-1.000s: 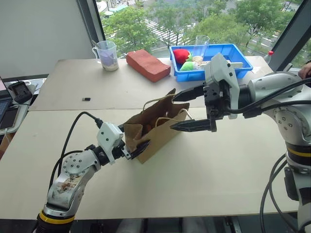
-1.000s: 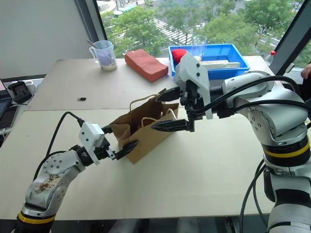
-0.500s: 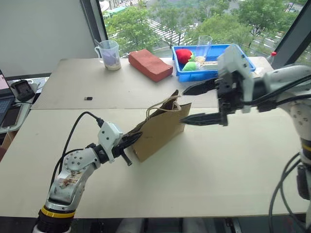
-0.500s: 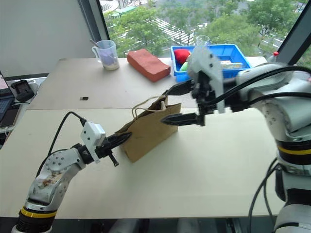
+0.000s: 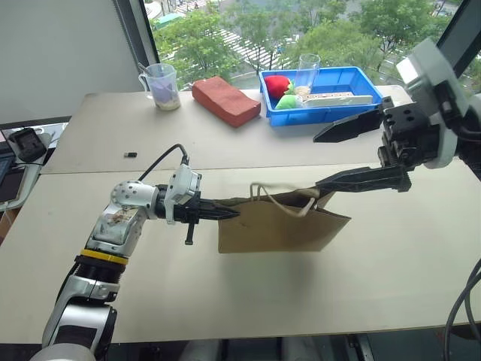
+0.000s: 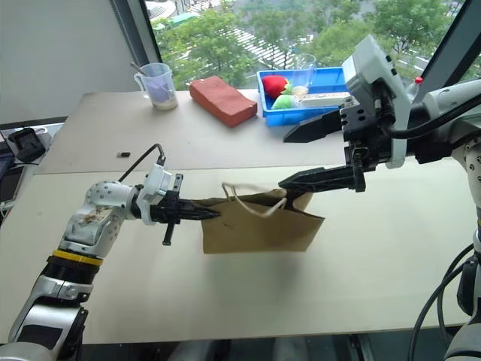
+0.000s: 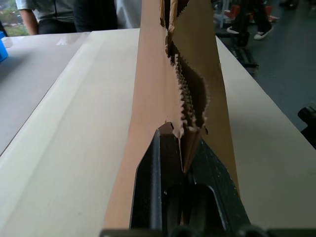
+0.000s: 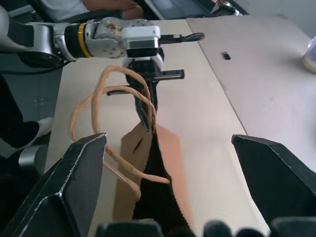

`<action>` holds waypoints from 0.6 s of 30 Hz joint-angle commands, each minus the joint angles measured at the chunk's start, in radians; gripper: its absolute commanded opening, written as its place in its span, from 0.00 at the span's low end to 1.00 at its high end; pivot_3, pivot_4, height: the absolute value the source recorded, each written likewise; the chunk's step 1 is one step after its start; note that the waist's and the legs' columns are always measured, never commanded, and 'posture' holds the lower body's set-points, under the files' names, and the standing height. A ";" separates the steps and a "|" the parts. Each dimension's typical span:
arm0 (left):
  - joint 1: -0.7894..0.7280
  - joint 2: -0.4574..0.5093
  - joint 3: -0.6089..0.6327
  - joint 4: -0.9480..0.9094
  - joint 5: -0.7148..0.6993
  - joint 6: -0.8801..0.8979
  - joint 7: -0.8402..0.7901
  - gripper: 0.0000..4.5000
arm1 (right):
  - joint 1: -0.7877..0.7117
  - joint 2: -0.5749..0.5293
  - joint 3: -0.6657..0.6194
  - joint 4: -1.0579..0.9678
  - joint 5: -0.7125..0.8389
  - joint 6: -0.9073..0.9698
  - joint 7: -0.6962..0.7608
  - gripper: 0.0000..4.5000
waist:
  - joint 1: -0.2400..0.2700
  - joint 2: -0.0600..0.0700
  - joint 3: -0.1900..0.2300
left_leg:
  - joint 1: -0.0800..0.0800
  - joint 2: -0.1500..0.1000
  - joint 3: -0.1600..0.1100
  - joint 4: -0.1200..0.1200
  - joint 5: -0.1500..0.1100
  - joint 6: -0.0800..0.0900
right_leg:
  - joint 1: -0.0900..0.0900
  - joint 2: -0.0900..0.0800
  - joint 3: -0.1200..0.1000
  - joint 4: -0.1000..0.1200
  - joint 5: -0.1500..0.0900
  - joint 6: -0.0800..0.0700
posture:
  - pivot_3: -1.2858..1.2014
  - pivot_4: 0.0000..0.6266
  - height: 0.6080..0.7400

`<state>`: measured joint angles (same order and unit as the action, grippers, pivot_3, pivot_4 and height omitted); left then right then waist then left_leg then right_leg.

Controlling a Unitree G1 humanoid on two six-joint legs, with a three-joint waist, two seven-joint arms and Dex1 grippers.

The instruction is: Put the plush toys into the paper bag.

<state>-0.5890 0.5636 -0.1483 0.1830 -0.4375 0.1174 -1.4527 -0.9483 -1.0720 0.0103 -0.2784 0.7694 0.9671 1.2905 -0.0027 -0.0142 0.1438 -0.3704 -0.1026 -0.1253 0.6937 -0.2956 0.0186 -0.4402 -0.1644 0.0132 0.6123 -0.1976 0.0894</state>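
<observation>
The bag [image 5: 282, 224] hung flattened above the table [image 5: 225, 293], lengthwise betw. the two arms, its shadow on the tabletop below. L gripper [image 5: 225, 213] pointed level toward the robot's right, fingers pressed together & pinching the bag's left top edge; in the left wrist view the serrated paper rim [image 7: 190, 106] sat clamped betw. the black fingers [image 7: 158, 168]. R gripper [image 5: 342, 154] was at the bag's other end, fingers spread wide: lower finger [image 5: 361, 179] lay along the top right corner, by the cord handles [image 5: 282, 201], upper finger well above it; whether the lower one touched paper, couldn't tell. Right wrist view looked down into the dark slit of the mouth [image 8: 153, 192], handles [image 8: 111, 106] looping up beside it. No plush toys could be made out in the bag or on the table. At the table's far side: blue bin [image 5: 353, 83] w/ red [image 5: 280, 85] & green [image 5: 289, 101] soft items and a clear glass [image 5: 307, 71], a red-brown block [image 5: 225, 100], a measuring cup [image 5: 161, 84]. Small dark object [image 5: 131, 155] lay on the table's left part.
</observation>
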 commanded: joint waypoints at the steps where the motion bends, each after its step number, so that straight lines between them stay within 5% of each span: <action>1: -0.028 -0.016 -0.009 0.066 0.020 -0.058 -0.053 0.02 | -0.012 -0.013 -0.017 -0.022 0.008 0.000 0.006 1.00 | -0.003 0.000 0.000 | 0.000 0.000 0.000 0.000 0.000 0.001 | 0.000 0.000 0.000 0.000 0.000 0.000 | 0.52 0.24 1.00; 5: -0.022 -0.017 0.000 0.091 0.033 -0.066 -0.057 0.20 | -0.006 -0.016 -0.019 -0.029 0.006 0.007 -0.005 1.00 | -0.008 0.000 0.000 | -0.002 0.000 0.000 0.000 -0.002 0.002 | 0.000 -0.001 0.000 0.000 0.002 0.003 | 0.52 0.24 1.00; 13: 0.054 0.107 0.101 -0.142 -0.045 0.113 0.001 1.00 | 0.049 -0.045 -0.060 -0.034 0.001 -0.007 -0.024 1.00 | -0.010 0.000 0.000 | -0.002 0.001 0.001 0.000 -0.002 0.002 | -0.001 -0.001 0.000 0.000 0.002 0.003 | 0.52 0.24 1.00; 18: -0.020 0.322 0.222 -0.309 -0.105 0.417 0.134 1.00 | 0.205 -0.116 -0.132 -0.032 -0.075 -0.110 -0.025 1.00 | -0.006 0.000 0.000 | -0.002 0.002 0.000 0.000 -0.002 0.002 | -0.002 0.000 0.000 0.000 0.002 0.003 | 0.52 0.24 1.00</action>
<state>-0.5547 0.8274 0.0257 -0.0614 -0.5222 0.4462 -1.3640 -0.7712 -1.1552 -0.0549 -0.2994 0.7229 0.9149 1.2620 -0.0091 -0.0137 0.1442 -0.3721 -0.1010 -0.1247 0.6940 -0.2977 0.0208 -0.4418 -0.1648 0.0133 0.6125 -0.1959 0.0924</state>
